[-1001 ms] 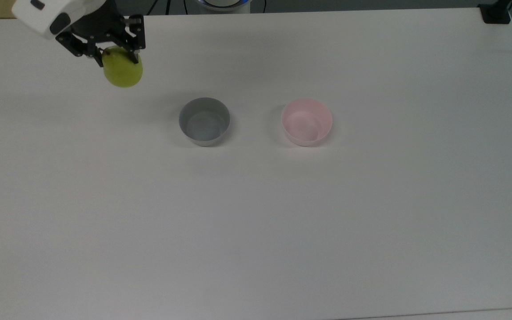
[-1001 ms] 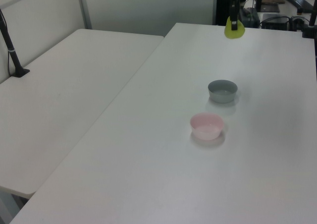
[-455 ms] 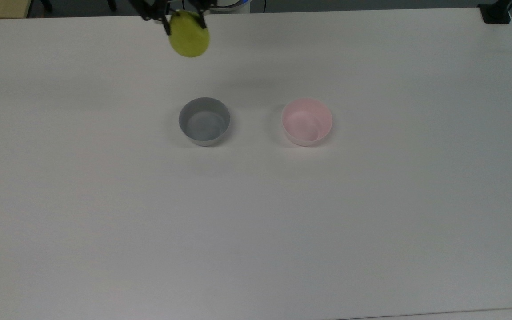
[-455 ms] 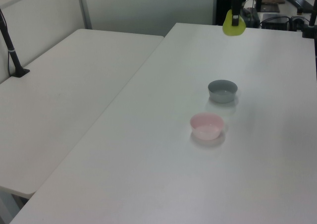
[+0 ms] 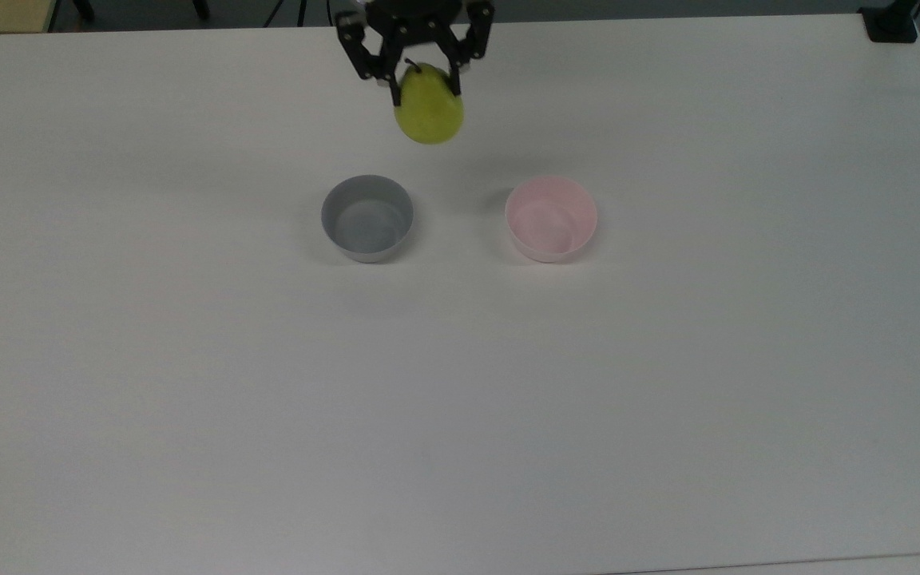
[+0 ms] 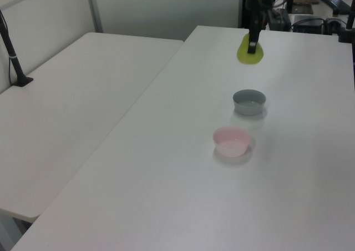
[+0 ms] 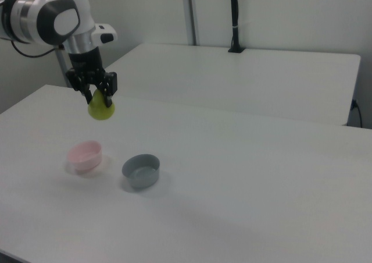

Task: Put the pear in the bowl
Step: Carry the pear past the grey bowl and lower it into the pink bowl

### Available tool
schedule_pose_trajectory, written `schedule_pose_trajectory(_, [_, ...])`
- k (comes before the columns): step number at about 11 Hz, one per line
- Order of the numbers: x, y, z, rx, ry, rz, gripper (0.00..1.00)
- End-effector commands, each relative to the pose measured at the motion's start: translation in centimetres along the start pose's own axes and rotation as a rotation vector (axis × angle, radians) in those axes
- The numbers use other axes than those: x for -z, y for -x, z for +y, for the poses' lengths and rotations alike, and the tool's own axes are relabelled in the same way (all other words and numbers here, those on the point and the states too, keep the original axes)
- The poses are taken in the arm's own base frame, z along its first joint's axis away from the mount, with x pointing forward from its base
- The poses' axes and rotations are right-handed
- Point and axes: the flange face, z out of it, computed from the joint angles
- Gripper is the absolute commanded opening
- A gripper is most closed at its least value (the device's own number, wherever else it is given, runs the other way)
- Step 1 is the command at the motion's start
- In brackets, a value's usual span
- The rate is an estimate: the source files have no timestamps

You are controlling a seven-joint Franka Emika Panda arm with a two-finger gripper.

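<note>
My pincer (image 5: 426, 78) grips the pear (image 5: 429, 114) by its narrow top, aloft near the bench's (image 5: 668, 399) far edge.
The smooth, rounded, yellow-green pear hangs stem-up; the top view shows its dark stem. The round, plain-walled pink bowl (image 5: 551, 218) and grey bowl (image 5: 367, 218) sit mid-bench, side by side.

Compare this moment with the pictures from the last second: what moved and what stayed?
The hand, shut on the pear, carried it toward the top view's right, from the table's far left to a spot on the far side of the gap between the grey bowl and the pink bowl. Both bowls stayed put and empty.
</note>
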Motion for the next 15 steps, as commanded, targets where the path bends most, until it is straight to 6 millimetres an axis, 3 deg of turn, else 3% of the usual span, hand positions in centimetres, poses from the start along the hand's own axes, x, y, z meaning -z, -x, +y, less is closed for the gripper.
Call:
schedule_pose_trajectory(1, [-3.9,1.0,-3.8,0.008,-0.001,0.018,0.0])
schedule_pose_trajectory(2, [-5.5,0.3,-5.7,0.008,-0.001,0.012,0.0])
schedule_pose_trajectory(9, [-16.3,-1.8,-12.9,0.013,0.06,-0.015,0.0])
schedule_pose_trajectory(13, [-19.9,-2.2,-14.9,0.007,0.092,-0.021,0.0])
schedule_pose_trajectory(15, [-20.4,-2.2,-14.9,-0.001,0.091,-0.022,0.0])
